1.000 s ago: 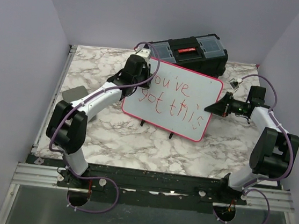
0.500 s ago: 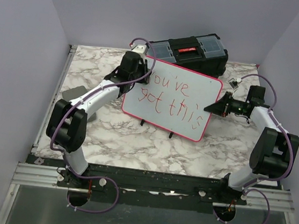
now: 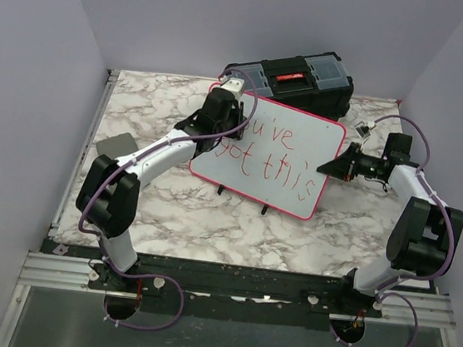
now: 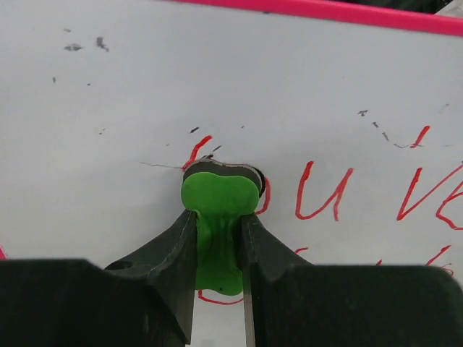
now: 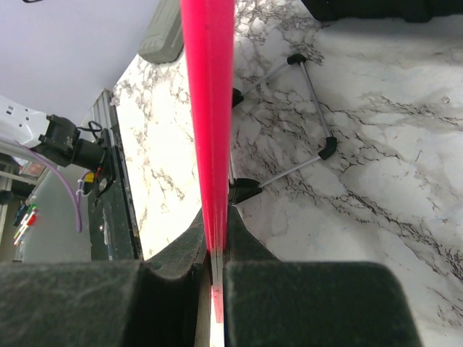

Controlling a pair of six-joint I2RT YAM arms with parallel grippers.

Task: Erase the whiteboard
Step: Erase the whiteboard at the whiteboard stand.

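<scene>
left gripper closed tight on a green eraser, its dark pad pressed to the whiteboard over the red "o"; right gripper pinched shut on the board's pink right rim; whiteboard stands tilted on the marble table, just in front of the black toolbox

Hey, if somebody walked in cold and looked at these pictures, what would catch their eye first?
First, the whiteboard with its pink rim and red handwriting, propped up on the marble table in front of a black toolbox. Next, the left tool pinching a green eraser against the writing at the board's upper left, while the right tool clamps the board's right edge.
</scene>
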